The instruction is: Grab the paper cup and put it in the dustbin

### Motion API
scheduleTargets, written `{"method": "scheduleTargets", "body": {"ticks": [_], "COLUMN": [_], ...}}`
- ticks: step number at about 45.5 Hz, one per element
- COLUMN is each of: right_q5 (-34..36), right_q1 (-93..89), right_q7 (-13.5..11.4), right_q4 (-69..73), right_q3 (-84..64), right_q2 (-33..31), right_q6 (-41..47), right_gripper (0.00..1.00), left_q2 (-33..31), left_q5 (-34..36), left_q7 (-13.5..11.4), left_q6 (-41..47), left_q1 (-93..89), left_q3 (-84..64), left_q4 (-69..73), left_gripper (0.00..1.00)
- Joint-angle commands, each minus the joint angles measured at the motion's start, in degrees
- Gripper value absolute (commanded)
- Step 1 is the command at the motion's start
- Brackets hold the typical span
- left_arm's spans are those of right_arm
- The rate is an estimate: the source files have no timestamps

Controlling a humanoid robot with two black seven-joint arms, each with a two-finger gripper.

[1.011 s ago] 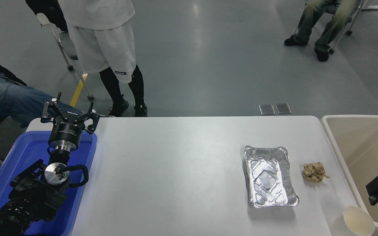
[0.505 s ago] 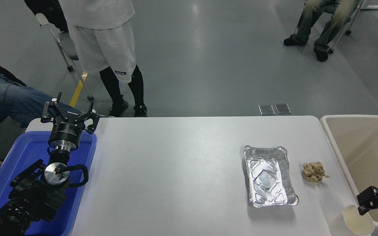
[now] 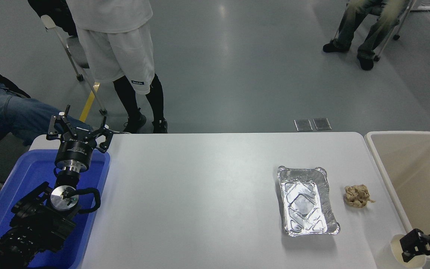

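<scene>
Since the earlier frames, your right arm has travelled from above the dustbin's (image 3: 413, 164) interior down and toward the near corner of the counter (image 3: 207, 194), and the right gripper (image 3: 411, 248) now sits directly at the paper cup's (image 3: 396, 247) rim. Nothing else on the counter has shifted.

Use the dustbin as your reference. It stands off the counter's right end, open and in view. The foil tray (image 3: 306, 201) lies well to its left, with the brown paper wad (image 3: 357, 195) between tray and dustbin; neither belongs to this task.

The paper cup stands upright just beside the dustbin's near left corner, touching or nearly touching the rim, and it is partly cropped by the lower picture edge. The right gripper covers the cup's dustbin-side rim. Its fingers appear to reach over or into the mouth, but you cannot tell from this view how far apart they stand or whether they have closed on the wall.

Judged stage: final approach to the grasp; the cup is not yet lifted. Expect a thin, light wall that crushes or tips easily, so close gently. The transfer afterwards is short, as the dustbin is adjacent.

Your left gripper (image 3: 77, 131) is parked far from the dustbin, over the blue bin (image 3: 21, 179), fingers spread wide and holding nothing.
</scene>
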Motion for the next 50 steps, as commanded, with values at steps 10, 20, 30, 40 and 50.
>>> {"method": "scheduleTargets", "body": {"ticks": [10, 20, 30, 40, 50], "right_q5": [2.64, 6.06, 7.74, 10.37, 14.42], "right_q1": [-0.66, -0.84, -0.93, -0.93, -0.66], "right_q7": [-0.10, -0.10, -0.18, -0.19, -1.24], "right_q4": [-0.35, -0.17, 0.35, 0.80, 0.62], "right_q3": [0.72, -1.13, -2.71, -2.62, -2.62], "right_q2": [-0.58, -1.37, -2.08, -1.99, -1.90], "right_q6": [-4.72, -4.37, -3.85, -2.00, -1.74], "right_gripper": [1.00, 0.53, 0.00, 0.00, 0.00], "left_q2": [-0.06, 0.03, 0.03, 0.03, -0.06], "left_q5": [0.00, 0.00, 0.00, 0.00, 0.09], "left_q7": [0.01, 0.01, 0.01, 0.01, 0.01], "left_q6": [0.00, 0.00, -0.08, 0.00, -0.08], "left_q1": [0.00, 0.00, 0.00, 0.00, 0.00], "left_q3": [0.00, 0.00, 0.00, 0.00, 0.00], "left_q4": [-0.01, -0.01, -0.01, -0.01, -0.01], "left_gripper": [0.99, 0.99, 0.99, 0.99, 0.99]}}
